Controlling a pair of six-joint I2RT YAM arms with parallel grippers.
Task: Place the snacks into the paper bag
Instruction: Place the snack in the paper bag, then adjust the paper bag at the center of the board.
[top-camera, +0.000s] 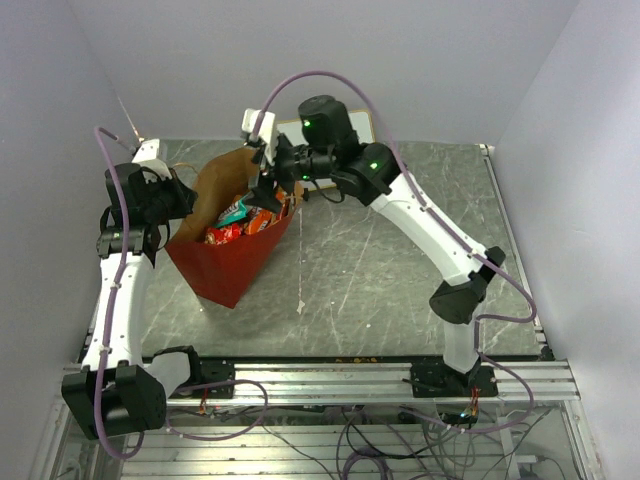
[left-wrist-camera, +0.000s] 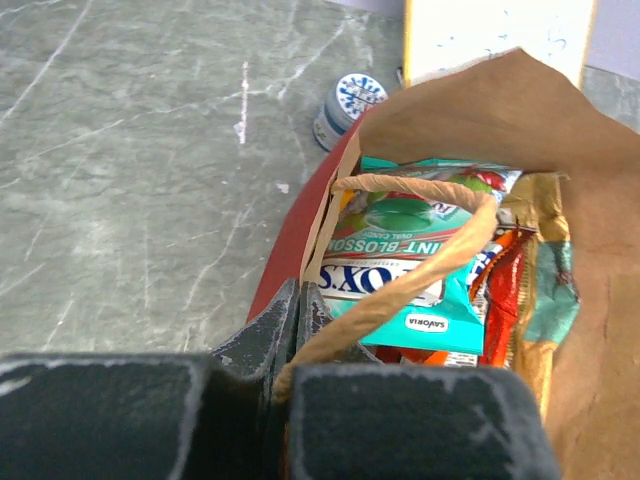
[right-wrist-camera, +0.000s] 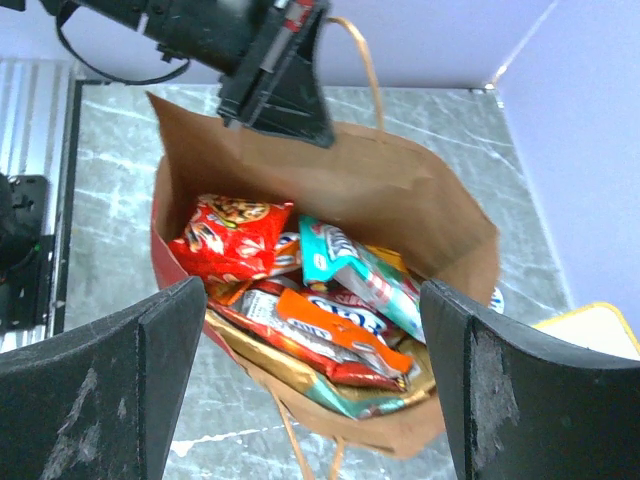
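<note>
Snacks (right-wrist-camera: 320, 320) lie inside the paper bag (top-camera: 225, 270), which leans on the left part of the table (top-camera: 400, 280) with its mouth open upward.

My left gripper (left-wrist-camera: 300, 300) is closed on the left rim of the bag, just beside the foot of one twisted handle (left-wrist-camera: 410, 183). The jaws are pressed together with only the paper between them. My right gripper (right-wrist-camera: 310, 300) hangs just above the mouth of the bag. Its fingers (right-wrist-camera: 110, 390) are spread wide, and it holds nothing and touches nothing.

On the left side, the left arm (top-camera: 120, 290) is close to the side wall (top-camera: 40, 150). The brown far side of the bag rises higher than the red front. To the right of the bag, the grey table runs flat under the right arm (top-camera: 440, 230) as far as its right edge. Past the bag, a small round tin (left-wrist-camera: 345, 105) and a white board with a yellow rim (left-wrist-camera: 490, 40) are on the table.

In the right wrist view I count five packets, from left to right:
- a red packet (right-wrist-camera: 232, 238) with cookies printed on it
- a dark red packet (right-wrist-camera: 300, 345)
- an orange packet (right-wrist-camera: 345, 330) lying on the dark red one
- a teal packet (right-wrist-camera: 355, 268)
- a gold foil packet (right-wrist-camera: 350, 400) under the others

They overlap, so I cannot tell if more are below.
</note>
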